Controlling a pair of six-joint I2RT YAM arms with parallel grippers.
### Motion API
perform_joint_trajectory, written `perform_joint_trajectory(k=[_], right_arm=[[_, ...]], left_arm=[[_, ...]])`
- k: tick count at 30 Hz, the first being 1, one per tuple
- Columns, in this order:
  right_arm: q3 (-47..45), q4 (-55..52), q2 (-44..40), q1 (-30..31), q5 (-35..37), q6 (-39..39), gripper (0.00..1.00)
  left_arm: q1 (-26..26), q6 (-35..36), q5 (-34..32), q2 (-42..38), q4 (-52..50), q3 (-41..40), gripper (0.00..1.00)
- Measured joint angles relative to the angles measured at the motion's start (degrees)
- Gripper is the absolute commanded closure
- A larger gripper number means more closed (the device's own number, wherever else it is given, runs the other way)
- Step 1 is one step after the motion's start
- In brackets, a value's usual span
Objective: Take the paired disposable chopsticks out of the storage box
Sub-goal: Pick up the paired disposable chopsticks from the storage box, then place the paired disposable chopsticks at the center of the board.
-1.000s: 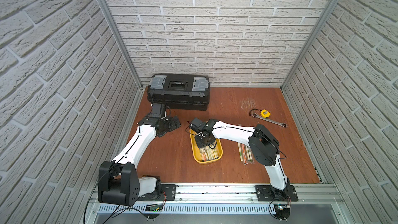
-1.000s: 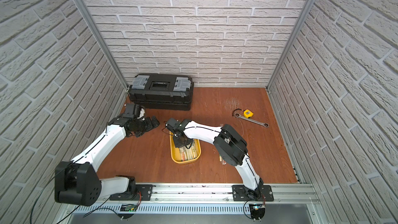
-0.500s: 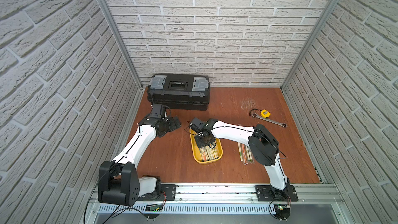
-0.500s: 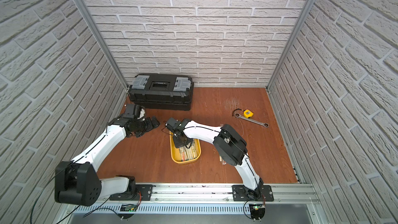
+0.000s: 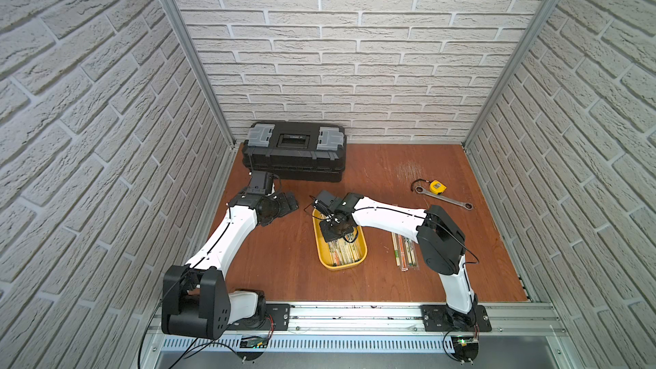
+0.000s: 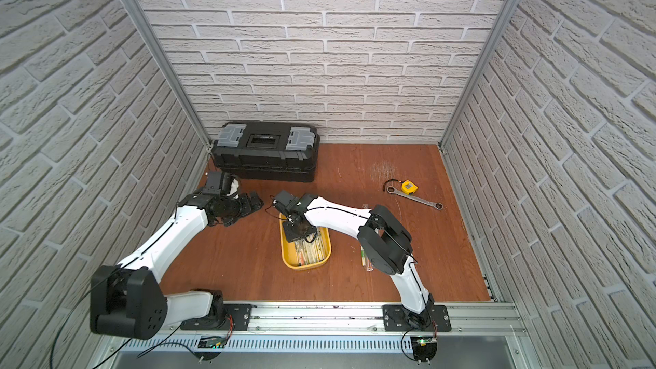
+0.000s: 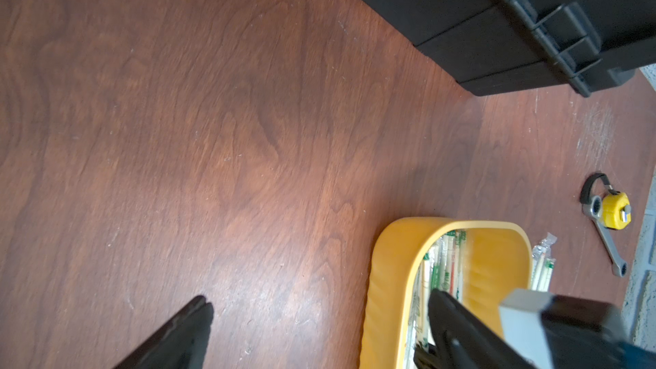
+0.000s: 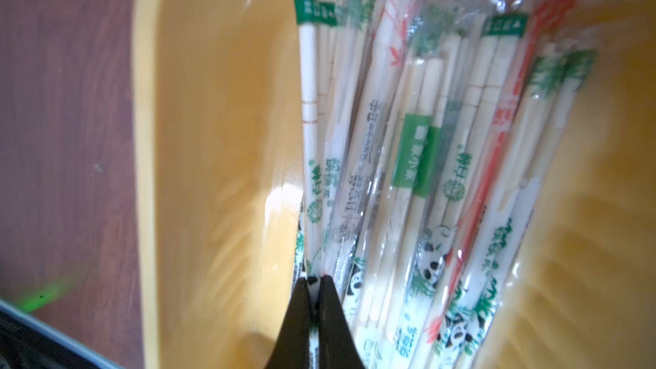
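The storage box point(image 5: 321, 253) is a shallow yellow tray in mid-table, seen in both top views point(image 6: 285, 253). Several paired disposable chopsticks point(image 8: 419, 143) in printed clear sleeves lie lengthwise in it point(image 5: 346, 252). My right gripper point(image 8: 315, 287) reaches down into the tray's far end point(image 5: 337, 234) and is shut partway along the outermost sleeved pair point(image 8: 309, 157), next to the tray wall. My left gripper point(image 7: 319, 298) stands open over bare table just left of the tray's far end point(image 5: 289, 204), holding nothing. The tray's rim point(image 7: 387, 278) lies between its fingers' line and the far finger.
Three more sleeved chopstick pairs point(image 5: 404, 250) lie on the table right of the tray, partly under the right arm. A black toolbox point(image 5: 294, 152) stands at the back left. A yellow tape measure point(image 5: 437, 186) and a wrench point(image 5: 447, 200) lie at the back right.
My right gripper has closed on the chopstick pair inside the tray. Both arms stay almost where they were.
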Motion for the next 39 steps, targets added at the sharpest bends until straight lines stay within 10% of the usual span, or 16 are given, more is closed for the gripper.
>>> perform_joint_trajectory(k=[39], right_arm=[[-21.7, -2.9, -22.0, -12.7, 12.1, 1.6, 0.98]], left_arm=[[-6.1, -1.7, -0.1, 2.4, 0.7, 0.8, 0.02]])
